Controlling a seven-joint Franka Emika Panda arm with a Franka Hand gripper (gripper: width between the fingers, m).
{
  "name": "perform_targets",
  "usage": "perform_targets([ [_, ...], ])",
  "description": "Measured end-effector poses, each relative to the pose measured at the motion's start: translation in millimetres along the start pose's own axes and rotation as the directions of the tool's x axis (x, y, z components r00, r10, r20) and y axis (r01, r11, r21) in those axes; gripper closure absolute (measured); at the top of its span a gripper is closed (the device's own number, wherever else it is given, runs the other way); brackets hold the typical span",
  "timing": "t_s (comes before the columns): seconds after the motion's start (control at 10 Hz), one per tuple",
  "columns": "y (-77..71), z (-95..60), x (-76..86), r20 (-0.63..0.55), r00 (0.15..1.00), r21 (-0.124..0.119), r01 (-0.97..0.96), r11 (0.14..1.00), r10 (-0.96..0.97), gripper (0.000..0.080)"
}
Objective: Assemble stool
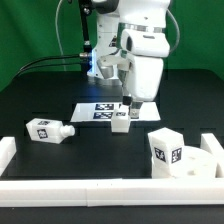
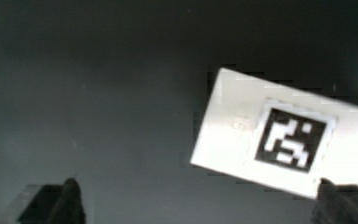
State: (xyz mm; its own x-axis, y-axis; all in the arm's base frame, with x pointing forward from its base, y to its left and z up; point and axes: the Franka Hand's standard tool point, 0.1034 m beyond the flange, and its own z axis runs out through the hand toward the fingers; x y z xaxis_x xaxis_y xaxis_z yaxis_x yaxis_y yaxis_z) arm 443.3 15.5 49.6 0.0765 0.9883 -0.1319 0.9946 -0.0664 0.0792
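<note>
The round white seat [image 1: 203, 160] lies at the exterior view's right, near the front rail. A blocky tagged leg [image 1: 165, 147] stands upright at its left edge; I cannot tell if it sits in a socket. A second leg [image 1: 48, 130] lies on its side at the left. A third, small leg [image 1: 121, 121] lies on its side at the front edge of the marker board. My gripper [image 1: 131, 102] hangs just above and behind that leg. In the wrist view the gripper [image 2: 201, 206] is open, its fingertips [image 2: 51, 205] far apart with part of a white tagged block between them.
The marker board [image 1: 103, 110] lies flat mid-table. Long white border rails run along the front [image 1: 100, 187] and the left [image 1: 8, 150]. Black cables hang behind the arm.
</note>
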Motion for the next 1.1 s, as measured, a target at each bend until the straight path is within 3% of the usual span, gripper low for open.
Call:
perform_targets([
  [0.1, 0.2, -0.5, 1.1, 0.001, 0.980, 0.014, -0.200, 0.980, 0.200, 0.0150],
  [0.4, 2.6, -1.0, 0.7, 0.007, 0.942, 0.025, -0.335, 0.942, 0.335, 0.0150],
  [0.6, 3.0, -1.2, 2.0, 0.005, 0.856, 0.033, -0.517, 0.855, 0.517, 0.0150],
  [0.8, 1.7, 0.2, 5.7, 0.014, 0.573, 0.052, -0.819, 0.571, 0.820, 0.0150],
  [0.9, -0.7, 2.2, 6.5, 0.031, 0.380, 0.069, -0.924, 0.377, 0.925, 0.0150],
  [1.0, 2.1, 1.8, -2.7, 0.055, 0.260, 0.095, -0.963, 0.254, 0.964, 0.0150],
  [1.1, 3.7, 1.6, -3.0, 0.060, 0.169, 0.100, -0.982, 0.162, 0.984, 0.0150],
])
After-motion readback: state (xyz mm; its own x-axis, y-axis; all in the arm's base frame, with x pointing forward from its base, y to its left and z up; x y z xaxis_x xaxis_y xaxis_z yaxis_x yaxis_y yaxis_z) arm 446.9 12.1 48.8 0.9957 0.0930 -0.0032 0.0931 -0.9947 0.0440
